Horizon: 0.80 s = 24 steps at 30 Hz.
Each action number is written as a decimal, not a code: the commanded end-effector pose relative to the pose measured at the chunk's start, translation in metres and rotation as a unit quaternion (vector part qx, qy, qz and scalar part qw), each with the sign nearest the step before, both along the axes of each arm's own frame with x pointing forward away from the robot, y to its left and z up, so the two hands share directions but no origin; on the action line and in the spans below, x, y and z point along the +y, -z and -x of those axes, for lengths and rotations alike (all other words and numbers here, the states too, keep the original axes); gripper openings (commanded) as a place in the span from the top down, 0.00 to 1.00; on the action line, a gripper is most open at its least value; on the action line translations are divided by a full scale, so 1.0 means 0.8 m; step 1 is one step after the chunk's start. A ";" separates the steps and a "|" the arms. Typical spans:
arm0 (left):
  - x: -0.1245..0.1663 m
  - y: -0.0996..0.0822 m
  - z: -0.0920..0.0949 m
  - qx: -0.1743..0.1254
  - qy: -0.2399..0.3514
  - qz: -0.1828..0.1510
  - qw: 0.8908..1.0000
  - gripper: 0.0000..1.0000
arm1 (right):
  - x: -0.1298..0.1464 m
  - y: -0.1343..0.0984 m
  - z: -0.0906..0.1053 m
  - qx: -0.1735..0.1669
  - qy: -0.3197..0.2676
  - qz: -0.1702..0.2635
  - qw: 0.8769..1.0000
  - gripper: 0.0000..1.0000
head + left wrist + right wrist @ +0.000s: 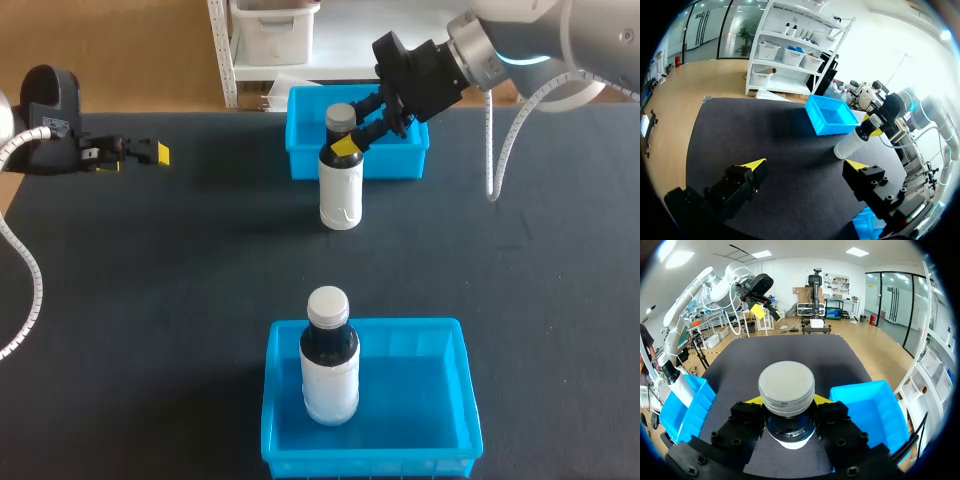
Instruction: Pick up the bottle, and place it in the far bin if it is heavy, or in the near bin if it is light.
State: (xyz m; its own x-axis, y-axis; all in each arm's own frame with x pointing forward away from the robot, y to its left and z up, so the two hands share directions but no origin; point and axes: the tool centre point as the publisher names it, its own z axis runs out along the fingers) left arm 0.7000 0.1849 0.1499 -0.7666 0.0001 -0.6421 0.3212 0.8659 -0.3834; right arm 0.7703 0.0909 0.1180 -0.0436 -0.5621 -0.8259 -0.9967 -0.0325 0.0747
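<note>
Right gripper (350, 140) of mine is clamped on the bottle (340, 195), a yellow-tipped finger on each side of its dark neck just under the cap. I judge the neck was chosen because the wider shoulder and cap give the fingers a ledge, so the weight can be felt without the bottle slipping. From the wrist, the ribbed grey screw cap (786, 387) sits squarely between my fingers (837, 432).

Below my grip the bottle hangs upright, a dark bottle wrapped in a slightly creased white label. Its base is at or barely above the table (150, 300), which looks like matte, dark felt; I cannot tell which. The far bin (303, 165) is just behind the gripper, so a heavy verdict needs only a short carry. The near bin (466, 400) lies well back toward me and already holds a second bottle (330, 370), upright and of the same make. Both bins are glossy blue moulded tubs, rectangular with rolled rims.

Off to the side and well apart from the bottle, my left gripper (805, 165) is spread wide over the mat, holding nothing.
</note>
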 end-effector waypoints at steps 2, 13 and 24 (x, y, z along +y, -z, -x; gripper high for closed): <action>0.000 0.000 0.000 0.000 0.000 0.000 1.000 0.00 | -0.004 -0.005 0.004 -0.005 0.003 -0.002 1.000 1.00; 0.000 0.000 0.000 0.000 0.000 0.000 1.000 0.00 | -0.016 -0.039 0.009 -0.023 0.010 0.002 1.000 1.00; 0.000 0.000 0.000 0.000 0.000 0.000 1.000 0.00 | -0.051 -0.070 0.024 -0.032 0.030 0.009 0.999 1.00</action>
State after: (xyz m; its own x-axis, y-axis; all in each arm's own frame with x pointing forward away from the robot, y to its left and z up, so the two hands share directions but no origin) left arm 0.7000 0.1849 0.1499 -0.7666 0.0001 -0.6421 0.3212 0.8659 -0.3834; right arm 0.7655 0.0592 0.1649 -0.0246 -0.5748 -0.8179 -0.9993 -0.0079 0.0356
